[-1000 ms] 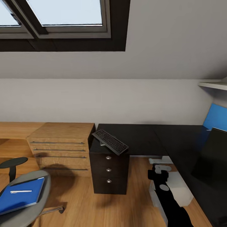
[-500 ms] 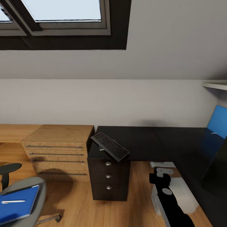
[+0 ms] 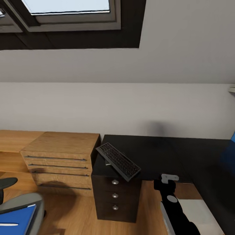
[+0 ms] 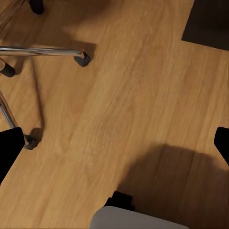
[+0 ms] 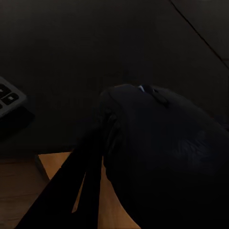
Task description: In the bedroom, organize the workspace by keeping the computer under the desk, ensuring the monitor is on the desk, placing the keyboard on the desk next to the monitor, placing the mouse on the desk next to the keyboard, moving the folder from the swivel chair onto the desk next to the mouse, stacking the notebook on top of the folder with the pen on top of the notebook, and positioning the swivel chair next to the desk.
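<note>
Movement, and all of it the head's own: swinging round and closing in, bringing the keyboard [image 3: 118,161] lower in the head view, where it is lying tilted over the front edge of the black drawer cabinet [image 3: 114,195]. Pushing the swivel chair [image 3: 19,209] down into the lower left corner, blue folder [image 3: 16,217] and pen [image 3: 8,224] on its seat. Squeezing the blue back panel [image 3: 232,140] almost off the right edge. Shifting nothing in the room itself, so probably just lining up on the black desk [image 3: 182,156], with the pale computer [image 3: 204,215] sitting low beside it. Carrying the mouse [image 5: 162,157] in the right gripper [image 3: 168,182], seemingly pinching it, one dark finger [image 5: 86,181] pressing along its side, hovering above the dark desktop close to the keyboard's corner. Hanging the left gripper [image 4: 114,143] over bare wooden floor [image 4: 124,86] near the chair's chrome base [image 4: 43,51], fingers [image 4: 8,148] spread wide, touching and holding nothing.
</note>
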